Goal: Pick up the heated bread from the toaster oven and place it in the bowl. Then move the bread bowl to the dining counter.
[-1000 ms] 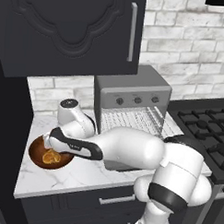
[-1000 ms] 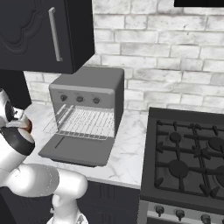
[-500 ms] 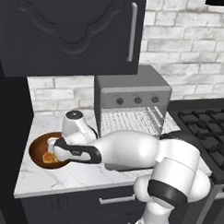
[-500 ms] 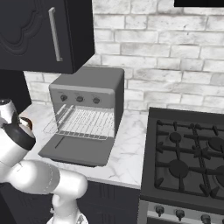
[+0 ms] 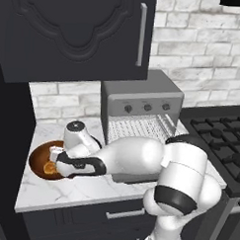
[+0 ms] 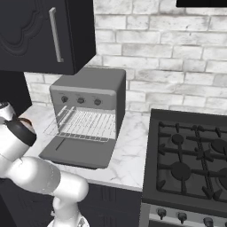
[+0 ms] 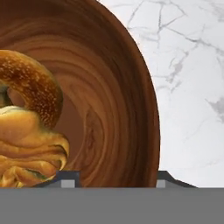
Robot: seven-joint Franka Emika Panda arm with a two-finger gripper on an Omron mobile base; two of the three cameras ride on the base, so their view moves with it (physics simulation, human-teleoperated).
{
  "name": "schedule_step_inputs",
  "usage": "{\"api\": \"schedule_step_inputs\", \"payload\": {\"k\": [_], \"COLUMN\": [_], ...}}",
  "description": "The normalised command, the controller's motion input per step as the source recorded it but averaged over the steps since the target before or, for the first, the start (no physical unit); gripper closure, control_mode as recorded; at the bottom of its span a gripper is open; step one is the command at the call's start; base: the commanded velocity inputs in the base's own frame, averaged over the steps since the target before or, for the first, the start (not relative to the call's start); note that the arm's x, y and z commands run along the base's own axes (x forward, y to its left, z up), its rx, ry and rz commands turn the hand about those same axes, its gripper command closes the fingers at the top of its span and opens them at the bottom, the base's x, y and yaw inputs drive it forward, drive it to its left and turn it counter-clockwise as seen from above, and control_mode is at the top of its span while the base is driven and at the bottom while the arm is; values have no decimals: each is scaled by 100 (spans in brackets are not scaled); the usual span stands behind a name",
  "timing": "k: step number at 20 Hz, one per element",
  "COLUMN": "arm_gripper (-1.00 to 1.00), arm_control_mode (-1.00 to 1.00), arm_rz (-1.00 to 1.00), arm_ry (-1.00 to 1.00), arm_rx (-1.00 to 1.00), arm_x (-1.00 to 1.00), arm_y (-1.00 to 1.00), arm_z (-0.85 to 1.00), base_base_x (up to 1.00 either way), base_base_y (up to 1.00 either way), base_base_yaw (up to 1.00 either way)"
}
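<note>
inside the bowl [image 7: 127, 96], lying against its inner wall: the heated bread [image 7: 26, 127], golden-brown and knotted, also showing as an orange lump at the bowl's bottom in the left base view. bowl sitting on the marble worktop [image 5: 84, 189], toward its left end, beside the toaster oven [image 5: 142, 105]. gripper [image 7: 113, 178] straddling the bowl's rim, one fingertip inside near the bread, the other outside over the marble; gripping or merely bracketing the rim, cannot tell. oven door [image 6: 77, 153] hanging open, wire rack [image 6: 84, 124] bare. black stove [image 6: 190, 155] adjoining on the right.
</note>
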Motion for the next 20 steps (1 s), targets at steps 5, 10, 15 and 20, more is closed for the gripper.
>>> {"api": "schedule_step_inputs", "payload": {"k": [5, 10, 15, 20], "arm_gripper": [100, 100, 100, 100], "arm_control_mode": [-100, -100, -100, -100], "arm_rz": [-2, -17, -25, -18], "arm_ry": [-16, -19, -12, -7], "arm_rx": [1, 6, 6, 2], "arm_x": [-27, -48, -56, -77], "arm_y": [-11, -48, -59, -64], "arm_z": [15, 62, 97, 100], "base_base_x": [0, 0, 0, 0], "base_base_y": [0, 0, 0, 0], "base_base_yaw": [0, 0, 0, 0]}}
